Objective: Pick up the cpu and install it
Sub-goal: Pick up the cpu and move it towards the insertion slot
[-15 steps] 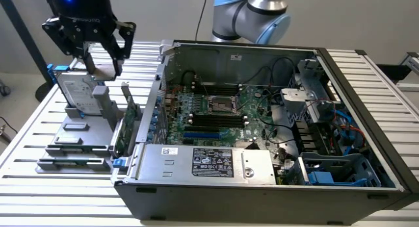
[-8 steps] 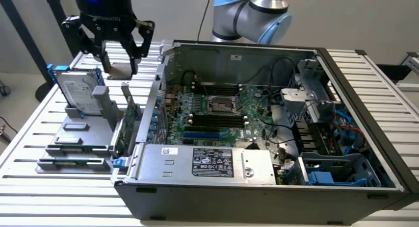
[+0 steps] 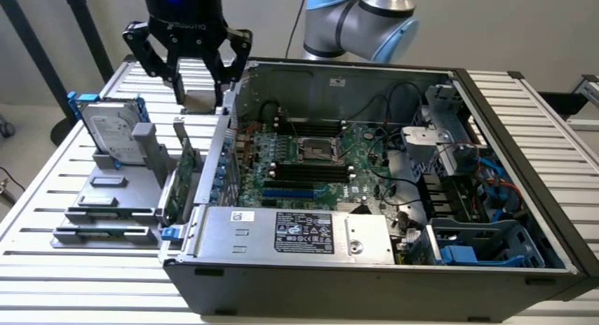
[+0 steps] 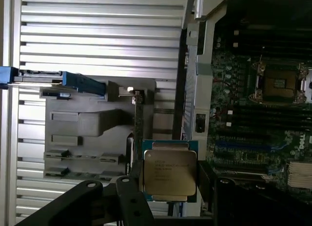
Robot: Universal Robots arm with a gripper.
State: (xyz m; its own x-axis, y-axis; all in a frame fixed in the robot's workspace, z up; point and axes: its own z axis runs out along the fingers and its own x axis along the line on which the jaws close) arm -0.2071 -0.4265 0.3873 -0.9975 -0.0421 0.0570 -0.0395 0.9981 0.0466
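Right of the hard drive (image 3: 111,132), the gripper (image 3: 200,100) stands wide, clamping the cpu (image 4: 169,173) by 2 opposite edges, lifted beside the case (image 3: 374,293). It looks light, stiff, slippery and probably fragile underneath. The socket (image 3: 315,151) lies further right.

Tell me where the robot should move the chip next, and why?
Probably sideways toward the exterior view's right: the gripper seems to grip the cpu outside the case wall, and the socket lies inside on the motherboard.
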